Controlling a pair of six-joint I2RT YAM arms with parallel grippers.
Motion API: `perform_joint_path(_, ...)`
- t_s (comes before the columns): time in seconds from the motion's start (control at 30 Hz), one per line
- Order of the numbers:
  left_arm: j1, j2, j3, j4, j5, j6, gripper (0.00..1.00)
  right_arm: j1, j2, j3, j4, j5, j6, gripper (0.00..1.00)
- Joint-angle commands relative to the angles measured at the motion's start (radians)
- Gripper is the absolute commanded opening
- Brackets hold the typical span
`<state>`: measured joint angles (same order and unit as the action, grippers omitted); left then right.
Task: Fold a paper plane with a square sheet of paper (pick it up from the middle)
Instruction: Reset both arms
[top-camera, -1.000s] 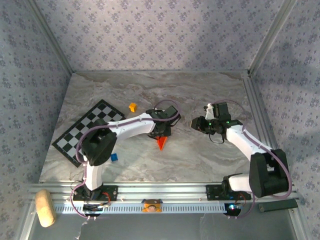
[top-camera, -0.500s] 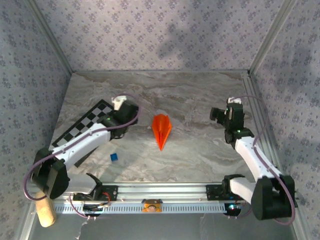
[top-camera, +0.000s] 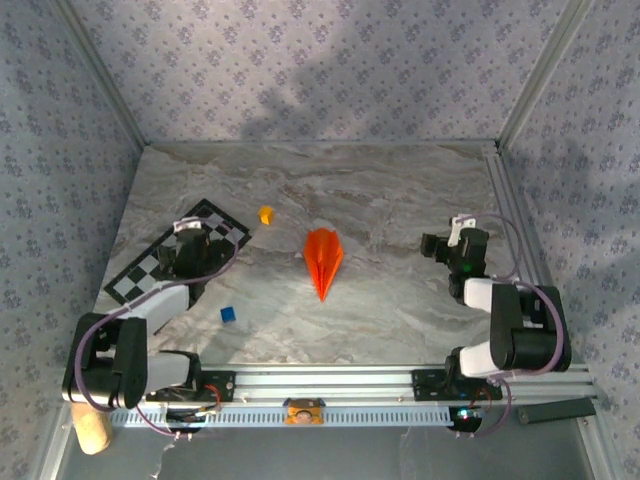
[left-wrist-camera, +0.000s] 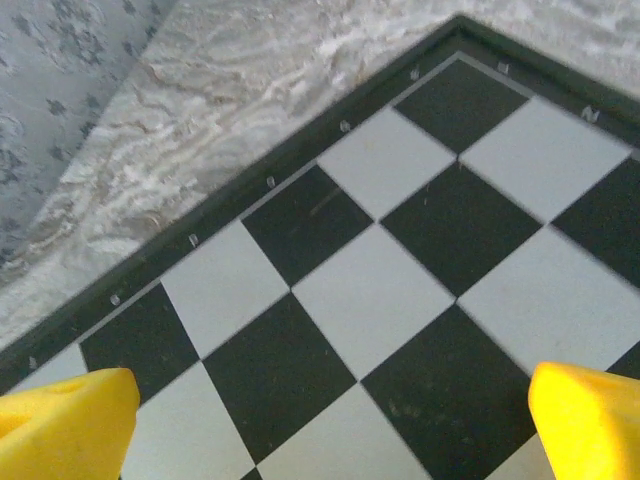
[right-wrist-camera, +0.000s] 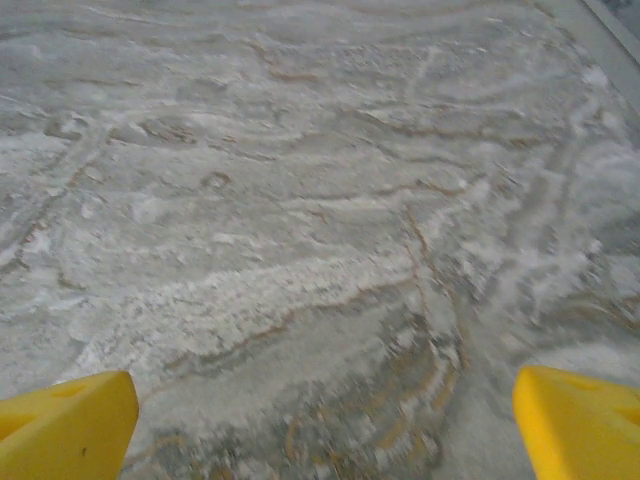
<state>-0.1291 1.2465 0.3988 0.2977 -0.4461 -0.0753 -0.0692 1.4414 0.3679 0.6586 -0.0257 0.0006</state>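
Paper plane (top-camera: 323, 260), a narrow bright orange dart with a centre crease, is lying flat near the middle of the top external frame on the marble table (top-camera: 400, 190), its sharp tip pointing toward the bottom edge and its blunter end toward the back wall. Nothing is touching it, and both arms are sitting well apart from it on either side.

At the left of that frame, the left arm is folding back tightly from its base at the bottom edge, with its wrist reaching up over the checkered board (top-camera: 140, 282). The left gripper (top-camera: 190, 238) is hovering above the board's upper part. In the left wrist view, the left gripper (left-wrist-camera: 325, 425) is showing its yellow fingertips (left-wrist-camera: 62, 425) in the two bottom corners, spread wide, with just the black and white squares of the board (left-wrist-camera: 370, 290) lying between them.

At the right, the right arm is also bending close above its base, and the right gripper (top-camera: 436, 246) is pointing toward the frame's left over bare marble. In the right wrist view, the right gripper (right-wrist-camera: 322, 425) is holding its jaws wide apart, gripping nothing, with veined table surface (right-wrist-camera: 300, 200) between them.

A small yellow-orange cube (top-camera: 265, 214) is resting above and left of the plane, just off the board's upper corner. A small blue cube (top-camera: 229, 314) is sitting lower left of the plane, near the board.
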Motion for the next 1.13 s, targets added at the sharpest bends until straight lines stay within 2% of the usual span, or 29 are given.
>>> perform_joint_path(0.0, 0.066, 0.039, -0.053, 0.367, 0.179, 0.072, 1.0, 0.044, 0.072, -0.016, 0.193, -0.061, -0.087, 0.97)
perform_joint_path(0.07, 0.085, 0.053, -0.049, 0.394, 0.238, 0.074, 1.0, 0.056, 0.076, 0.019, 0.135, 0.075, -0.046, 0.98)
perform_joint_path(0.17, 0.126, 0.126, -0.068, 0.529, 0.316, 0.042, 1.0, 0.041, 0.078, 0.026, 0.12, 0.076, -0.031, 1.0)
perform_joint_path(0.3, 0.152, 0.311, -0.058, 0.699, 0.4, 0.041, 1.0, 0.044, 0.076, 0.027, 0.119, 0.08, -0.03, 1.0)
perform_joint_path(0.37, 0.157, 0.279, 0.012, 0.501, 0.41, 0.038, 1.0, 0.042, 0.076, 0.027, 0.118, 0.076, -0.031, 1.0)
perform_joint_path(0.4, 0.154, 0.302, 0.004, 0.564, 0.397, 0.037, 1.0, 0.043, 0.076, 0.026, 0.118, 0.08, -0.03, 1.0)
perform_joint_path(0.47, 0.156, 0.283, 0.017, 0.503, 0.399, 0.033, 1.0, 0.042, 0.076, 0.028, 0.117, 0.075, -0.03, 1.0)
perform_joint_path(1.1, 0.14, 0.288, 0.014, 0.515, 0.374, 0.045, 1.0, 0.042, 0.077, 0.028, 0.115, 0.074, -0.031, 1.0)
